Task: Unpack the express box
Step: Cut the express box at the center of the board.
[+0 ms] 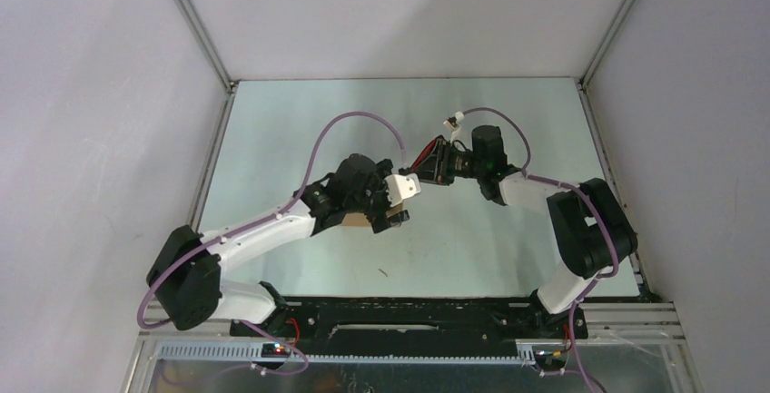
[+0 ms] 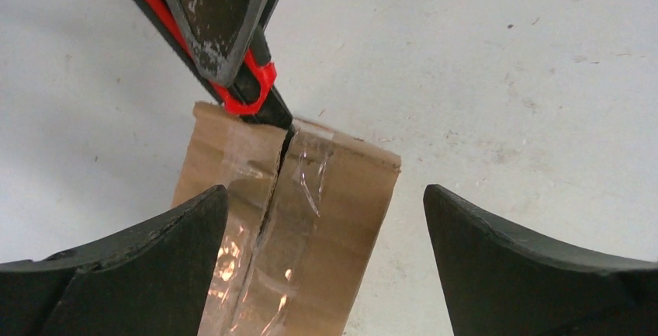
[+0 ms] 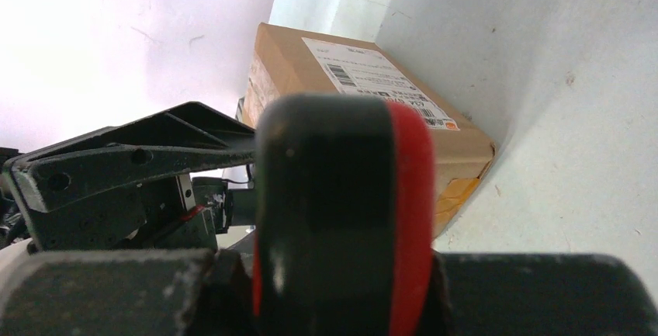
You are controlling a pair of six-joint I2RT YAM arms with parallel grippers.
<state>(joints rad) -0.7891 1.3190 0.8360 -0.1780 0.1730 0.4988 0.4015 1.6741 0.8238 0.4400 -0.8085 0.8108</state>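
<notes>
While the knife (image 2: 250, 95) tip rests at the far end of the box (image 1: 357, 221) seam, right gripper (image 1: 425, 171) clamps it | left gripper (image 2: 326, 193) wide, straddling box | box mid-tabletop (image 1: 472, 248) | tape (image 2: 306, 169) seemingly slit along seam; flaps (image 2: 361, 188) closed, opening and emptying left.

Pale green table (image 1: 508, 248) inside 3 plain white walls (image 1: 91, 93)
</notes>
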